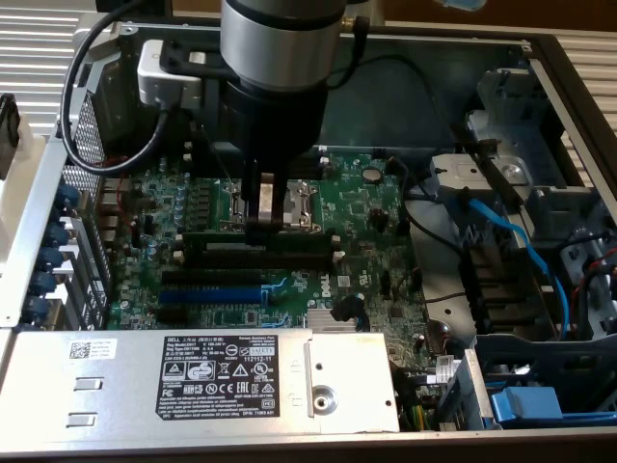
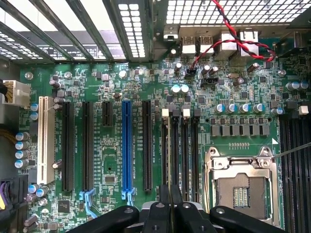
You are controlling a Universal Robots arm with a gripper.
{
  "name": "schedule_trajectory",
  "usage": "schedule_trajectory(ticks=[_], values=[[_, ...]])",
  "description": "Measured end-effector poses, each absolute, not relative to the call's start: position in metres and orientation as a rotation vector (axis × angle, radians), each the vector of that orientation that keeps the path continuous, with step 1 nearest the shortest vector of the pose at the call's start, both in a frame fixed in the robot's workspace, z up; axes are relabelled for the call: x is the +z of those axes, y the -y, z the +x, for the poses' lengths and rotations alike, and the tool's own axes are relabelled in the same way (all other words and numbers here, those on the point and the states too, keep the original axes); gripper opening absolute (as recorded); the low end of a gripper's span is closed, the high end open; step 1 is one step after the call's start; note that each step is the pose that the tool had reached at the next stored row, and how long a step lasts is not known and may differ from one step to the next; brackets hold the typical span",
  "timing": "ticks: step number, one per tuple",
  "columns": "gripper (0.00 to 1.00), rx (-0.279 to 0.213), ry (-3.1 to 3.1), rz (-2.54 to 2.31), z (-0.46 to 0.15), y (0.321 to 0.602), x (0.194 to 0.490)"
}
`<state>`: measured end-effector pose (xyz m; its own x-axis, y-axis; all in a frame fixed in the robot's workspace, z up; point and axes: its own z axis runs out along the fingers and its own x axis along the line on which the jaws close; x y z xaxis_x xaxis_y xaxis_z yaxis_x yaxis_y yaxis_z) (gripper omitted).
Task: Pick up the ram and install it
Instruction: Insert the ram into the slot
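In the exterior view my gripper [image 1: 260,224] hangs straight down over the motherboard [image 1: 376,260], just in front of the CPU socket [image 1: 294,201]. It is shut on the ram [image 1: 217,234], a long thin dark stick lying along the black memory slots [image 1: 289,258]. From the wrist camera the black fingers [image 2: 158,213] sit close together around the ram's thin top edge [image 2: 170,191]. That edge lines up with the memory slots [image 2: 184,145] and their white end clips. Whether the ram sits in a slot I cannot tell.
A blue expansion slot [image 2: 127,145] and black slots run beside the memory slots. The open CPU socket [image 2: 240,187] is close by. The labelled power supply [image 1: 193,376] fills the front, with blue cables [image 1: 511,241] and drive bays to the exterior view's right. Red-black wires [image 2: 233,34] cross near the rear ports.
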<state>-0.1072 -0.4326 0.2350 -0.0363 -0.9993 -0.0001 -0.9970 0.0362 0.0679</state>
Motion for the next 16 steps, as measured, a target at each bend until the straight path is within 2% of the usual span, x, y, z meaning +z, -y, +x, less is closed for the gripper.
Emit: schedule_trajectory(ticks=[16], values=[[0.12, -0.075, 2.214, 2.16, -0.1044, 0.4328, 0.2351]])
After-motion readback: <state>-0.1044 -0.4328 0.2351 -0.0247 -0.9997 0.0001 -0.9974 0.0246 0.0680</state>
